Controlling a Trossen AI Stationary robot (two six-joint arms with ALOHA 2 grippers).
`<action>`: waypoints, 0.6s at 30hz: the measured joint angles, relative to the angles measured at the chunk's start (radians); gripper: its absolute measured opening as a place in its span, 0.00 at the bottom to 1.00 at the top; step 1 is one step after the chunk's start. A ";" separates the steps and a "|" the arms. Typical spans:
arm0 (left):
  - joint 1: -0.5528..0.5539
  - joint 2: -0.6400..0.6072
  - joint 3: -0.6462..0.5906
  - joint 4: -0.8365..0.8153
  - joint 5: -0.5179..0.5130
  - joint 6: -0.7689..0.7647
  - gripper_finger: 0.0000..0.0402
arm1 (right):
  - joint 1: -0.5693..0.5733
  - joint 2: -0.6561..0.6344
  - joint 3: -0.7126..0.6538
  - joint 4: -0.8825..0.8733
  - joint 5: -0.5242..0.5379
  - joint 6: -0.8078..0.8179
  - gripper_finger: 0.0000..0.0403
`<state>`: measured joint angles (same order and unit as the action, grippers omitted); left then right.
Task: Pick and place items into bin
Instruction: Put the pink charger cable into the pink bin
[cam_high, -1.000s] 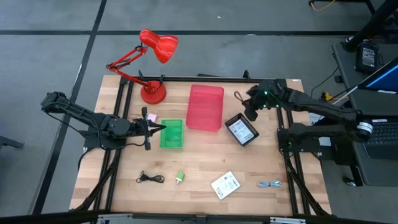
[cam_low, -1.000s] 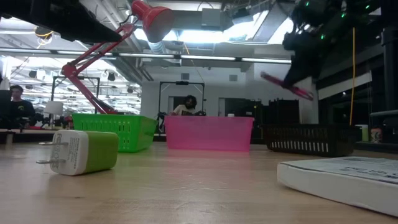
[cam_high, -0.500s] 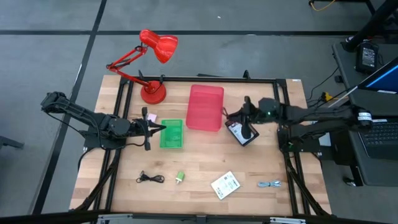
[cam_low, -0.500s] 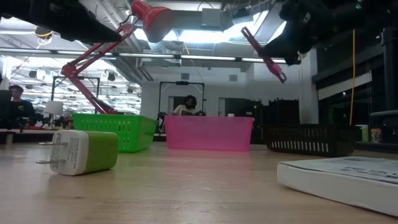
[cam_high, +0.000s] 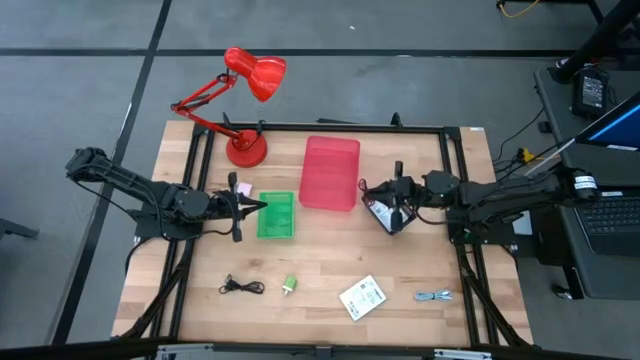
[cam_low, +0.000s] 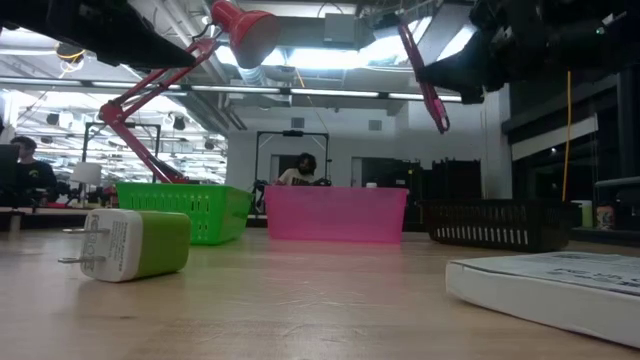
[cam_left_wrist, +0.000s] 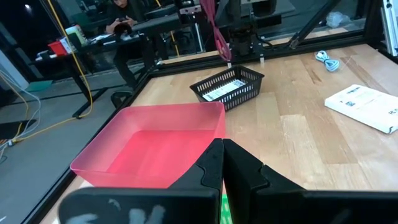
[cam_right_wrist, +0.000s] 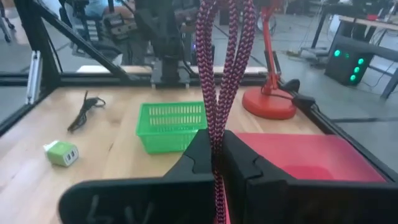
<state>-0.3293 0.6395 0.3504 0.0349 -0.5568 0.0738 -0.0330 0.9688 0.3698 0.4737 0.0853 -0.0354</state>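
maroon cable (cam_right_wrist: 219, 74) pinched in the right gripper (cam_right_wrist: 214, 152), between pink bin (cam_high: 330, 172) and black basket (cam_high: 390, 213).
left gripper (cam_left_wrist: 222, 163) closed, empty, beside the green basket (cam_high: 277, 215).

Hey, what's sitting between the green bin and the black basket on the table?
The pink bin lies between the green bin and the black basket, seen in the high view.

Maroon cable (cam_low: 422, 72) seemingly in right claw (cam_low: 425, 72)
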 joint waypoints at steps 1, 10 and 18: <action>0.000 0.000 0.000 0.000 0.000 0.000 0.01 | 0.000 0.000 0.000 0.009 0.000 0.000 0.00; 0.000 0.000 0.000 0.000 -0.002 0.026 0.01 | 0.000 0.000 0.000 0.016 0.000 0.005 0.00; 0.000 0.000 0.000 0.005 -0.003 0.026 0.01 | 0.000 0.106 0.000 0.156 0.005 0.001 0.00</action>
<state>-0.3291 0.6395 0.3504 0.0399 -0.5598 0.1001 -0.0326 1.0750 0.3698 0.6302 0.0898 -0.0345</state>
